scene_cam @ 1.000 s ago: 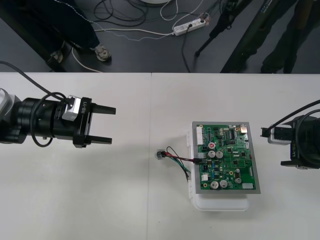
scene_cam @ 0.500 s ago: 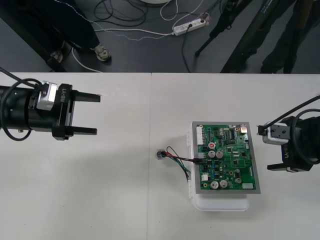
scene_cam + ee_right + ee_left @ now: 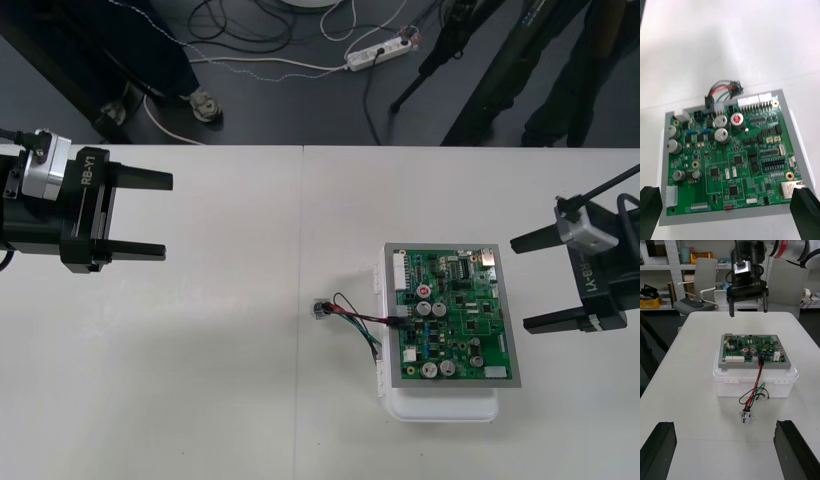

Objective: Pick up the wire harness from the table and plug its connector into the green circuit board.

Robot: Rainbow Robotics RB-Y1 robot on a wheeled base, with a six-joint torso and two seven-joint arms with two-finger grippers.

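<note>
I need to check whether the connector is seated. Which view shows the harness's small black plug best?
The left wrist view: the small black plug sits at the green circuit board's edge, facing the camera. The front view shows only a dark speck at the board's left edge; the right wrist view, from across the board.

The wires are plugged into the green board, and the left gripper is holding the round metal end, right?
Not quite. The left gripper is open and holds nothing: the front view shows it at its own side, well apart from the round metal socket, which lies on the table. The rest is right: the plug sits in the green circuit board.
</note>
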